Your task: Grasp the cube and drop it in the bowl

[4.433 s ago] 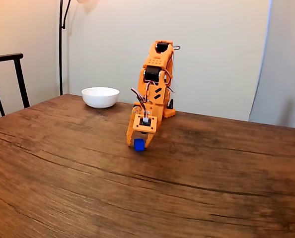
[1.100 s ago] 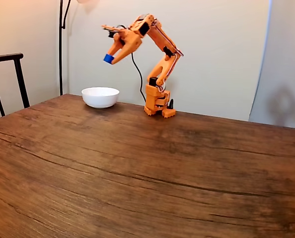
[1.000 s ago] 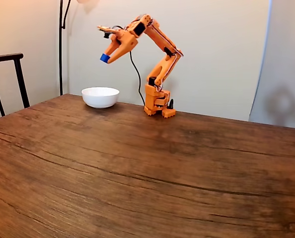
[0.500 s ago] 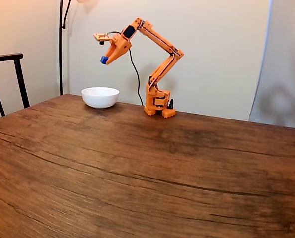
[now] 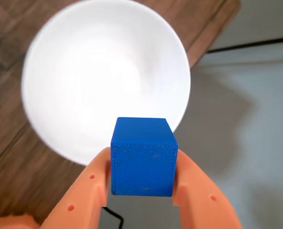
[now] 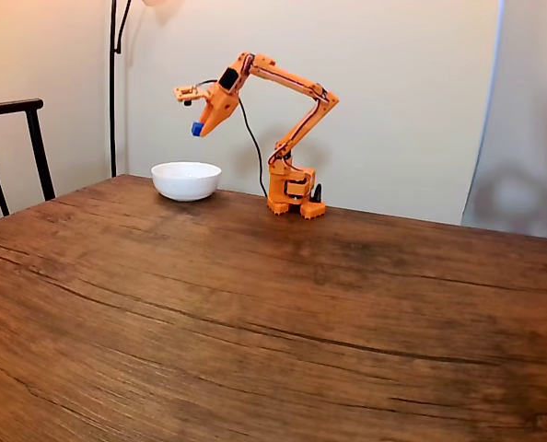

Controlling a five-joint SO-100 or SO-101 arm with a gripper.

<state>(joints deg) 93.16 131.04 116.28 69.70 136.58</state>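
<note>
My orange gripper (image 5: 142, 177) (image 6: 198, 129) is shut on the blue cube (image 5: 143, 157) (image 6: 197, 129), which sits clamped between the two orange fingers (image 5: 86, 188). In the fixed view the arm reaches out to the left and holds the cube in the air above the white bowl (image 6: 186, 180), a short way over its rim. In the wrist view the bowl (image 5: 94, 71) lies directly below, its inside bare, with the cube over its near edge.
The bowl stands near the far left corner of the wooden table (image 6: 255, 313). A dark chair back (image 6: 16, 147) and a lamp pole (image 6: 113, 92) stand beyond the table's left side. The arm's base (image 6: 292, 189) sits right of the bowl.
The arm has stretched out further toward the bowl, carrying the cube from over the table to higher up and above the bowl. Earlier the cube lay on the table surface.
</note>
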